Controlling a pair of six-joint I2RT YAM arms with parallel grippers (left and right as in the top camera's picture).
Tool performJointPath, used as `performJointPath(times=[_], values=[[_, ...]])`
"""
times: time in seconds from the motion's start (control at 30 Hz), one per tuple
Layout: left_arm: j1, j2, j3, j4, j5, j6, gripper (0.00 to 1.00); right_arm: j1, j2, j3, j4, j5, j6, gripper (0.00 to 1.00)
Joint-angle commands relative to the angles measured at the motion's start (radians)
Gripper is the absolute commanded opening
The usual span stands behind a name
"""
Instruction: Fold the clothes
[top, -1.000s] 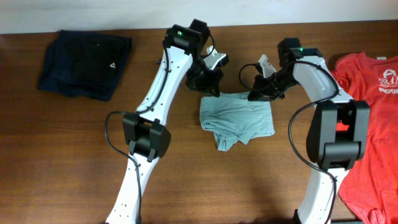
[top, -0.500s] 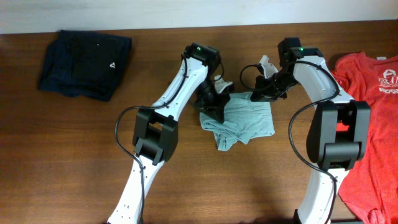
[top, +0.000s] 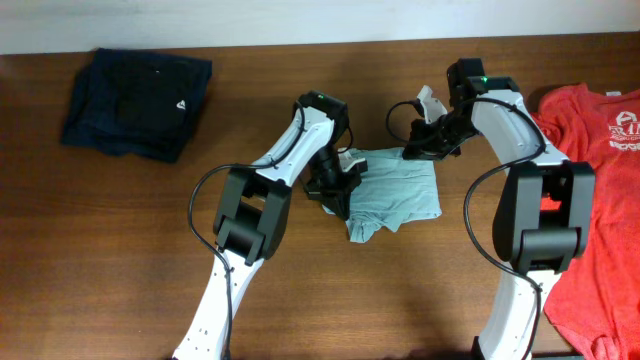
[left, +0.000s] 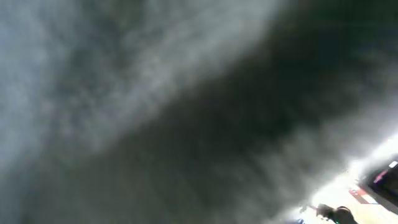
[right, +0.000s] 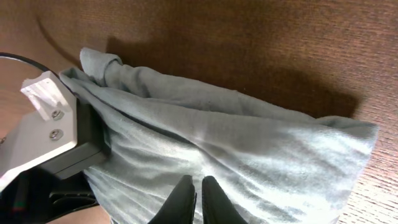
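The left wrist camera is so close to grey cloth that it shows only a blur. From above, the left claw (top: 335, 192) shows its tips. It is clenched, and I cannot tell if any cloth is caught in it. It sits on the left edge of the blue-grey T-shirt (top: 400, 190), which lies bunched up in the middle of the brown table (top: 100, 260). There is lots of bare wood in front of the shirt and to the left. The right claw (right: 198, 183) is at the shirt's far right corner. Its two tips are squeezed almost together on the cloth, and I cannot tell if they pinch a fold. On the right, the red T-shirt (top: 600, 200) is cut off by the picture's edge and partly hidden behind the right arm. Far back on the left lies a folded dark blue garment (top: 135, 100), well apart from both claws.
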Motion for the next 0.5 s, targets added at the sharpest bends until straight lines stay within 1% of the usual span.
performJointPath(times=[0.0,0.17,0.27,0.37,0.47], values=[[-0.009,-0.005,-0.023,0.019,-0.055,0.023,0.00,-0.003,0.014,-0.008,0.002,0.013,0.000,0.12],[-0.024,-0.006,-0.023,0.020,-0.055,0.018,0.00,-0.003,0.014,-0.008,0.001,0.012,-0.002,0.11],[-0.025,-0.035,-0.010,0.014,-0.034,-0.020,0.00,-0.003,0.014,-0.005,0.003,0.006,-0.002,0.12],[-0.012,-0.111,0.043,0.024,0.002,-0.046,0.01,-0.005,0.014,0.024,-0.022,0.004,-0.002,0.15],[0.006,-0.201,0.130,0.046,-0.050,-0.092,0.00,-0.003,0.002,0.074,-0.078,0.000,-0.002,0.17]])
